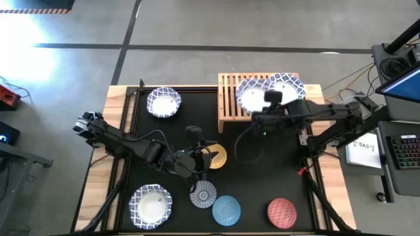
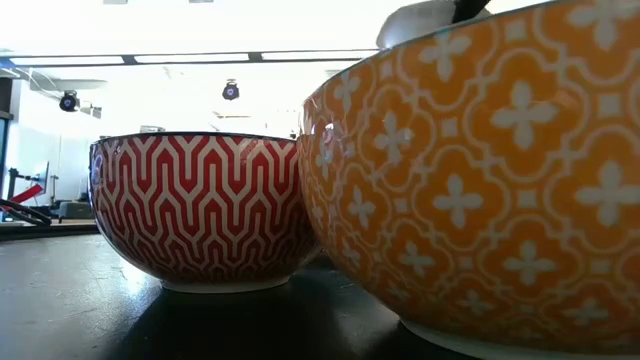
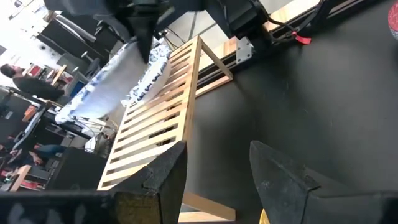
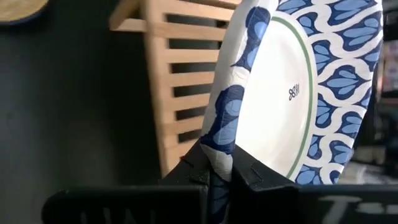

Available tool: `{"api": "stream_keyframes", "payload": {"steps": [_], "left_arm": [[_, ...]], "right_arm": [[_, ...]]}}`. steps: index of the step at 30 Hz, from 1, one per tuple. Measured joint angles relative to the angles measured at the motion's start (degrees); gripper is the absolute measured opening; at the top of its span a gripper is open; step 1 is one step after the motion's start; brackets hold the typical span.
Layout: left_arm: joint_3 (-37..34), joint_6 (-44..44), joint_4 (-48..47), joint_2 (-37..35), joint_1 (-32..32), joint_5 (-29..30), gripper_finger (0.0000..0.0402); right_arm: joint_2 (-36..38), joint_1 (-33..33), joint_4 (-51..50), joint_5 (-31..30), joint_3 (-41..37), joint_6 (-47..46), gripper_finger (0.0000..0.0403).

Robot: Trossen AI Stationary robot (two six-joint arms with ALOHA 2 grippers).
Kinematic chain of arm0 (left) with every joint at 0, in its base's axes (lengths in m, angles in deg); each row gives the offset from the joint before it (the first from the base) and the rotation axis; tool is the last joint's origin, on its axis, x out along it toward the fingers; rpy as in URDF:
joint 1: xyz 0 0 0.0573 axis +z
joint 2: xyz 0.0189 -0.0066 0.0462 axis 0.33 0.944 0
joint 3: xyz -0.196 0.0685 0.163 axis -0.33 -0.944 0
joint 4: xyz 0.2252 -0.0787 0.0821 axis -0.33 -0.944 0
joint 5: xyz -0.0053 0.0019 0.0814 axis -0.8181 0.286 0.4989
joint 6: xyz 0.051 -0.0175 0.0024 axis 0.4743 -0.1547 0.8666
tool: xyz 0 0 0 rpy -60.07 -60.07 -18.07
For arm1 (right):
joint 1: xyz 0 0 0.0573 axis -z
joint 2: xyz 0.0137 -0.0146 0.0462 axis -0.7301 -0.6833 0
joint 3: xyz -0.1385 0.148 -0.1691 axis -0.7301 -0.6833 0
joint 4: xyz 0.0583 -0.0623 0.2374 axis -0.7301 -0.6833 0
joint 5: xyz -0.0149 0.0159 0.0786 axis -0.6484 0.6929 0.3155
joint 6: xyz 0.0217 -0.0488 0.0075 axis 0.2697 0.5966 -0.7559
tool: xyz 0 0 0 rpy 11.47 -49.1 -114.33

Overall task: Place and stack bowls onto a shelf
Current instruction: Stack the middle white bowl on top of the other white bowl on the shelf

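Note:
The wooden slat shelf [image 1: 230, 98] stands at the table's far middle. One white, blue-rimmed bowl [image 1: 251, 99] lies on it. My right gripper [image 1: 266, 110] is above the shelf, shut on a second white and blue bowl [image 1: 289, 85], which also shows in the right wrist view [image 4: 292, 93]. My left gripper [image 3: 217, 180] stands open just left of the mustard bowl [image 1: 216, 157] at the table's middle, nothing between its fingers. The red bowl [image 2: 205, 210] and the mustard bowl [image 2: 480, 190] fill the low view. My right gripper pinches the bowl's rim [image 4: 219, 163] between its two fingers, one on the inner wall and one on the patterned outer wall. The fingers slant downward. The bowl is held roughly upright over the shelf's slats, its white inside showing from above. Whether it touches the shelf I cannot tell.
Two more white and blue bowls sit at the far left [image 1: 163, 103] and near left [image 1: 151, 204]. Along the near edge are a grey-blue bowl [image 1: 203, 195], a light blue bowl [image 1: 226, 210] and the red bowl [image 1: 282, 212]. People show in the room beyond the table.

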Motion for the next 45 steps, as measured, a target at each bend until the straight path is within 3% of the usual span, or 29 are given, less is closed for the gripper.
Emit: {"api": "stream_keyframes", "payload": {"steps": [10, 18, 29, 45], "left_arm": [[0.0, -1.8, -2.1, 0.0, 0.0, 0.0, 0.0158], [-0.1, -6.2, -6.2, 0.0, 0.0, 0.7, 0.0158], [-0.1, -15.7, -7.7, 0.0, 0.0, 11.8, 0.0158], [-0.1, -22.9, -13.4, 0.0, 0.0, 12.4, 0.0158]], "right_arm": [[3.0, 12.7, -0.1, 0.1, 0.0, -3.7, 0.0009], [1.6, 21.3, -0.1, 3.8, 0.0, -9.4, 0.0009], [-1.7, 27.3, -0.1, 5.2, 0.0, -16.9, 0.0009], [-2.8, 30.3, 0.0, 6.5, -2.4, -19.1, 0.0009]]}}
